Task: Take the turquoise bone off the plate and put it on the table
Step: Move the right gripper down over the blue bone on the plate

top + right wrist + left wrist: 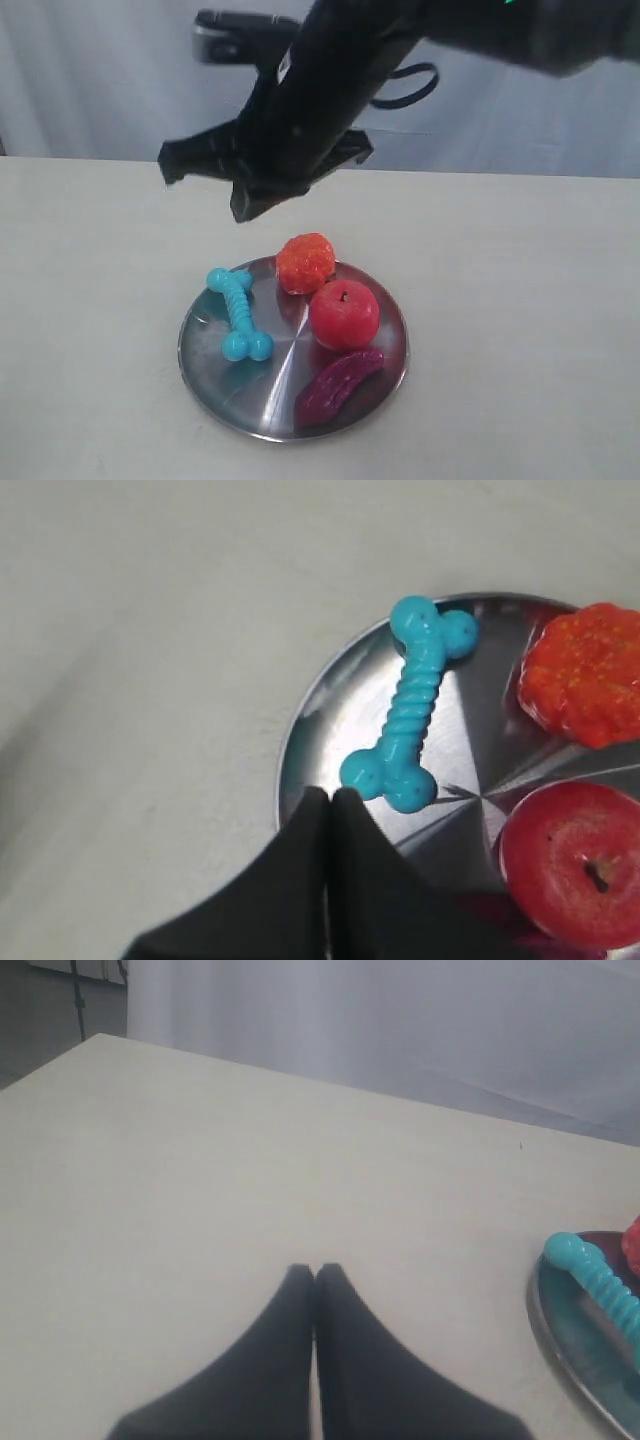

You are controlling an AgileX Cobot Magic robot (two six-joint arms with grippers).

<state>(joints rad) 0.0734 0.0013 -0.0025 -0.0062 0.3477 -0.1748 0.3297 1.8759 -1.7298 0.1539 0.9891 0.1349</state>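
Status: not started | we find turquoise bone [238, 312] lying on plate [230, 395], near its rim | right gripper [330, 798] hovers by plate, pressed together, empty | placement on table [90, 300] outstanding

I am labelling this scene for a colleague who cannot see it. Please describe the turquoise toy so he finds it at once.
A round steel plate lies on the pale table. On its left side in the exterior view rests the turquoise bone, ribbed with knobbed ends. Nothing else on it is turquoise or bone-shaped.

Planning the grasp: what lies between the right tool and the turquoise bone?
In the right wrist view, only bare plate shows between the right tool and the turquoise bone.
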